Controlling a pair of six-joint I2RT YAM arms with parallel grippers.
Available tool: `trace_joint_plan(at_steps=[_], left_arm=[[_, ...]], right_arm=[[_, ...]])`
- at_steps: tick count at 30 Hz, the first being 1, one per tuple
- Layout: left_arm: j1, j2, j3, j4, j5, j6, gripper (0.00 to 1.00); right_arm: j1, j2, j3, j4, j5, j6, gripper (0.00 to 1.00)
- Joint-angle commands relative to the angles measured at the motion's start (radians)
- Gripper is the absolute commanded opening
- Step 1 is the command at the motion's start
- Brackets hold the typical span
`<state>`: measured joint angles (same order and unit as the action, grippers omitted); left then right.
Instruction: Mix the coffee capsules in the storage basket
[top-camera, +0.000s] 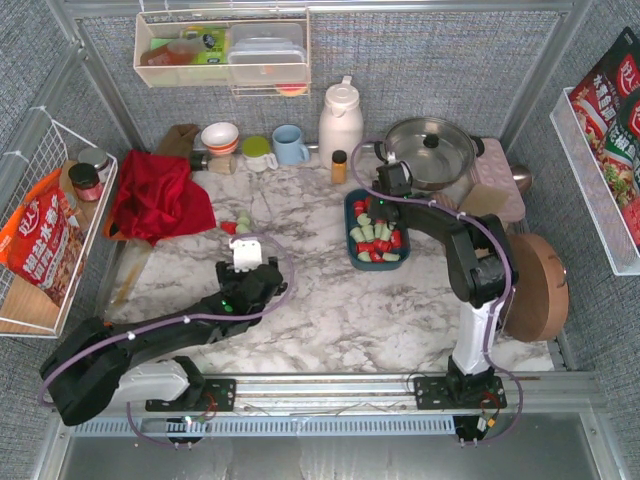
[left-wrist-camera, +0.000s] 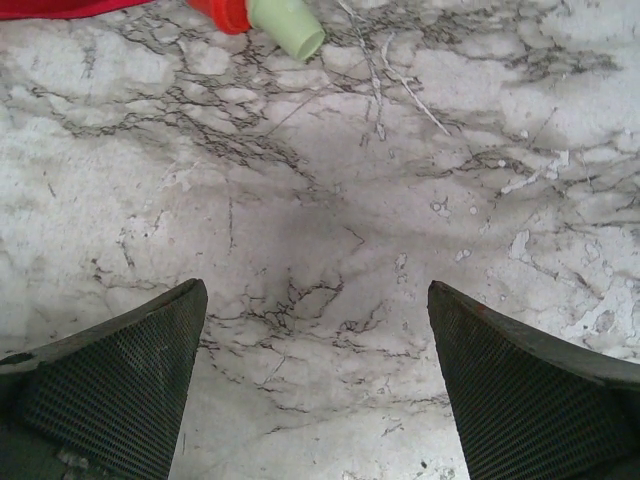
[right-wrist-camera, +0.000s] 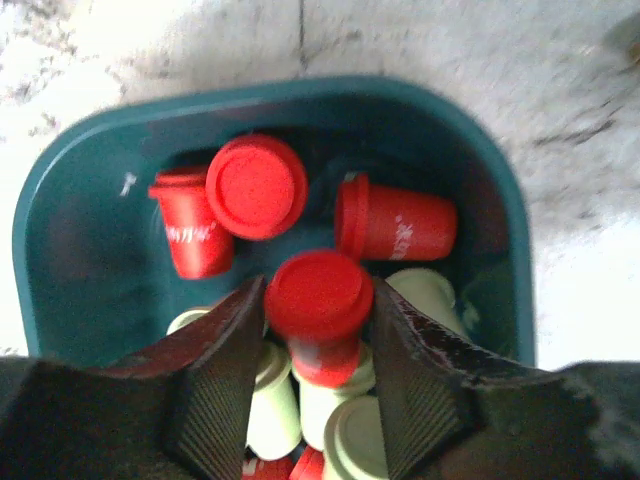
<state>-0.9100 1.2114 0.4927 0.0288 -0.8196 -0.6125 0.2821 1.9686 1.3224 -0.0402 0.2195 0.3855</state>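
Right tool reaches into the storage basket at centre right of the top view. The left tool sits near stray coffee capsules on the bench.

Left wrist view: the fingers are spread apart and empty.

Right wrist view: the right tool is clamped on a red capsule. Lift it clear, then release it among the green capsules lower down.
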Motion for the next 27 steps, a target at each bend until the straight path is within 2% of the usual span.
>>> trace_joint_plan(at_steps=[1, 6, 10, 16, 22, 27], left_arm=[[0.001, -0.051, -0.023, 0.023, -0.07, -0.079, 0.99], [0.014, -0.121, -0.07, 0.051, -0.136, -0.158, 0.99], [0.084, -0.153, -0.062, 0.093, -0.021, -0.136, 0.99], [0.272, -0.113, 0.003, 0.101, 0.18, -0.099, 0.9], [0.48, 0.039, 0.074, 0.17, 0.418, -0.072, 0.83], [0.529, 0.219, 0.174, 0.203, 0.52, -0.082, 0.76]], right_arm=[[0.002, -0.016, 0.007, -0.067, -0.165, 0.064, 0.53], [0.007, -0.136, -0.079, -0.047, -0.215, 0.083, 0.67], [0.024, -0.269, -0.13, -0.087, -0.183, 0.025, 0.74], [0.097, -0.481, -0.252, -0.11, -0.064, -0.087, 0.73], [0.124, -0.561, -0.355, -0.067, -0.074, -0.089, 0.73], [0.123, -0.553, -0.357, -0.055, -0.115, -0.081, 0.73]])
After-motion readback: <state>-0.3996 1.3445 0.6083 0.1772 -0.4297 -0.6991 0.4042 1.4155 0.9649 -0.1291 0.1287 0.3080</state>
